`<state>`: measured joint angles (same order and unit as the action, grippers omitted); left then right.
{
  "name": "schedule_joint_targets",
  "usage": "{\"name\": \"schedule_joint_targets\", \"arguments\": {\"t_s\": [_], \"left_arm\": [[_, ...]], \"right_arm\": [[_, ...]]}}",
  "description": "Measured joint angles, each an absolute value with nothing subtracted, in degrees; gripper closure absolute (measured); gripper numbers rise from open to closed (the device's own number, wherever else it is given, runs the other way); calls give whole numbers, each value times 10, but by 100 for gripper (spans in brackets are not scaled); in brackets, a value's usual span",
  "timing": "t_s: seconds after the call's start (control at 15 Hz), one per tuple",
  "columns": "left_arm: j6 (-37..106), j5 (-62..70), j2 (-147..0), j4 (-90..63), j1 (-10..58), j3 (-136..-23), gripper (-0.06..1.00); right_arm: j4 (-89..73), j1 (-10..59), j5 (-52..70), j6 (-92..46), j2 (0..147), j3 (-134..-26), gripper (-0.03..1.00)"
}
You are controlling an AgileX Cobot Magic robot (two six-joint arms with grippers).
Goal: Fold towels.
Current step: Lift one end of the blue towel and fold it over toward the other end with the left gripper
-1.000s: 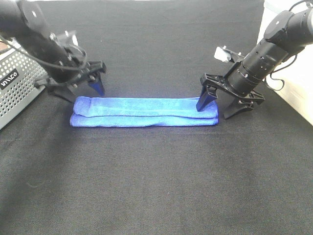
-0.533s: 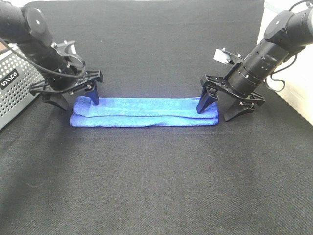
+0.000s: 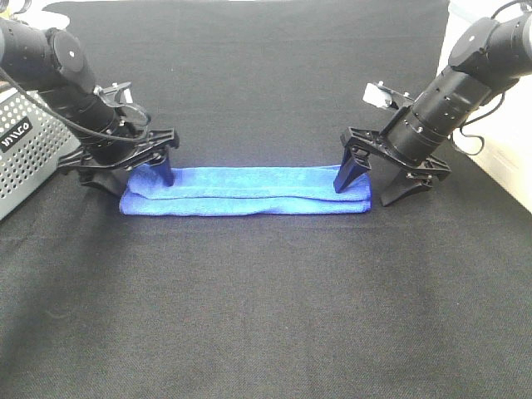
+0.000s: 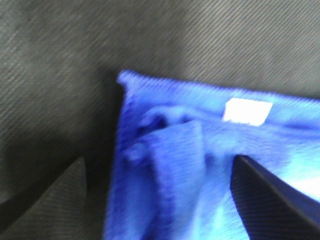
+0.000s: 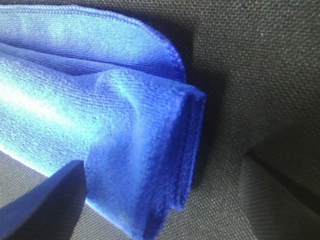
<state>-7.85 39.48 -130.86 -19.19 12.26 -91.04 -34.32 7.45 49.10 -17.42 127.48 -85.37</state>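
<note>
**Exterior high view.** The towel lies as a long folded strip across the middle of the black counter. The left pincer stands wide open over the strip's left end, near the perforated basket, and holds nothing. The right pincer is also wide open and empty. One of its fingers is down at the towel's right end and the other is over bare counter just beyond it.

**Left wrist view.** This end is untidy. An inner layer is rumpled and sits short of the hem, with the white tag beside it. The picture is blurred. Risk: a closure here may catch only the upper layers, so the lower layer stays behind and the fold opens on lifting.

**Right wrist view.** The layers are stacked fairly evenly, though the bottom edge juts out past the stack. Risk: the outer finger, being over the counter covering, may pinch that cloth together with the towel. Uneven grips at the two ends would skew the next fold.
</note>
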Motion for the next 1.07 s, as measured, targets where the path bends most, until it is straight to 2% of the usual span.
{"name": "schedule_joint_targets", "arguments": {"t_s": [0.13, 0.2, 0.33, 0.4, 0.53, 0.8, 1.07], "left_arm": [[-78, 385, -1312, -198, 132, -910, 31], [-78, 384, -1313, -201, 133, -910, 43], [-79, 385, -1316, -207, 133, -910, 75], [-79, 388, -1314, -205, 133, -910, 85], [-80, 397, -1312, -180, 133, -911, 86], [-127, 458, -1265, -26, 133, -911, 86], [-131, 524, -1217, -12, 136, -936, 86]], "right_arm": [[-343, 74, 490, -174, 1275, -854, 18], [-343, 74, 490, -174, 1275, -854, 18], [-343, 74, 490, -174, 1275, -854, 18], [-343, 74, 490, -174, 1275, -854, 18], [-343, 74, 491, -174, 1274, -854, 18], [-327, 74, 493, -165, 1245, -854, 18], [-321, 74, 506, -160, 1224, -854, 18]]}}
